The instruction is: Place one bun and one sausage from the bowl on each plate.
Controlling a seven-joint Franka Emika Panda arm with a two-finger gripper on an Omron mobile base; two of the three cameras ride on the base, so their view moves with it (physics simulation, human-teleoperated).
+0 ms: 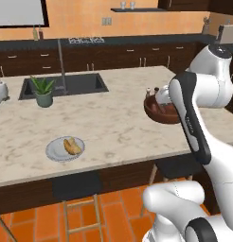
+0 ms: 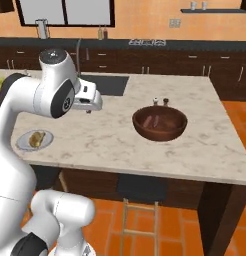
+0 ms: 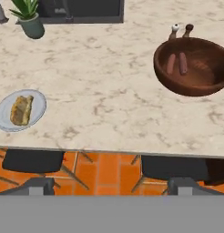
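Hovering wide open and empty, the gripper (image 3: 109, 185) looks down on the counter (image 3: 109, 104); bowl (image 3: 196, 68) at two o'clock holds two sausages (image 3: 176, 63). Plate (image 3: 20, 110) at nine o'clock has its bun (image 3: 22, 109); its sausage seems still to come.

One wide, dark reddish-brown wooden bowl (image 3: 193, 68) holds two brown sausages (image 3: 176, 63). One pale round plate (image 3: 20, 110) carries one golden bun (image 3: 21, 109). One green potted plant (image 3: 26, 16), two small shakers (image 3: 181, 30), two dark stools (image 3: 33, 160).

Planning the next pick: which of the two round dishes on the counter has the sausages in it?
The dark reddish-brown bowl on the right of the hand view, with two sausages inside. The pale plate at the left carries a bun.
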